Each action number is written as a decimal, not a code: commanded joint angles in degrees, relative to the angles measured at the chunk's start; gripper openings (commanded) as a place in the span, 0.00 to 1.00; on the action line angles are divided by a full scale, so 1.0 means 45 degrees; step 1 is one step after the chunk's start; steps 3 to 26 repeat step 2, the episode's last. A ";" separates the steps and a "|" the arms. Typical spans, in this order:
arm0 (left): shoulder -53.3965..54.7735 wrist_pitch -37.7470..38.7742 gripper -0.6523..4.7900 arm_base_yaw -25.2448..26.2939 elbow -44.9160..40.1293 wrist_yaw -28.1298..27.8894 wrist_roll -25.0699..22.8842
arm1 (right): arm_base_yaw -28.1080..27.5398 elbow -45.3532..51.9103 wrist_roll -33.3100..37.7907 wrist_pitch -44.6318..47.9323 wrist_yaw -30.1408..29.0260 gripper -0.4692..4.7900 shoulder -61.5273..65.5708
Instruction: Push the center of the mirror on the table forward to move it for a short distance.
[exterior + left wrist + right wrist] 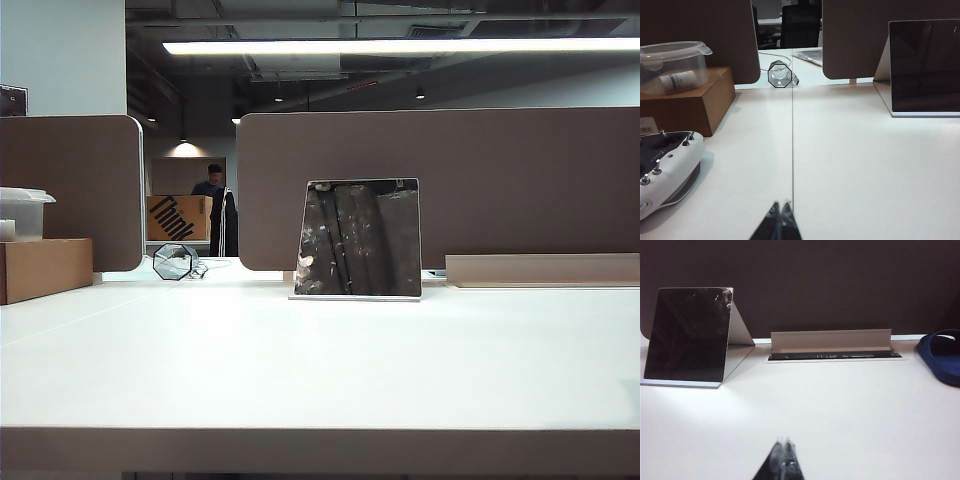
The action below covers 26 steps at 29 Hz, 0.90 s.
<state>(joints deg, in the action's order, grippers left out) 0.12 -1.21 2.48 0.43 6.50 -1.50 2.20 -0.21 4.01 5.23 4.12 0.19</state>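
White desk [320, 370] carries the mirror [359, 239] near its far edge, leaning back on its thin base plate just in front of the brown partition panel [500, 180], dark face toward me. From my wrist views, the left end effector [780, 206] and right end effector [784, 442] both sit high above bare desk, well short of the mirror, fingertips pressed together and holding nothing. I note an octagonal glass object [780, 74] to the mirror's left, and a cardboard box [685, 102] with a clear plastic container [672, 65] on top.
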 commanded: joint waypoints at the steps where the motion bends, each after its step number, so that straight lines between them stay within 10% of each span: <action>1: 0.0010 -0.0121 0.11 -0.0005 -0.0010 0.0044 -0.0005 | 0.0005 0.0053 0.0053 0.0185 0.0058 0.08 0.0005; 26: 0.0010 -0.0121 0.11 -0.0005 -0.0010 0.0044 -0.0005 | 0.0005 0.0053 0.0053 0.0180 0.0058 0.08 0.0005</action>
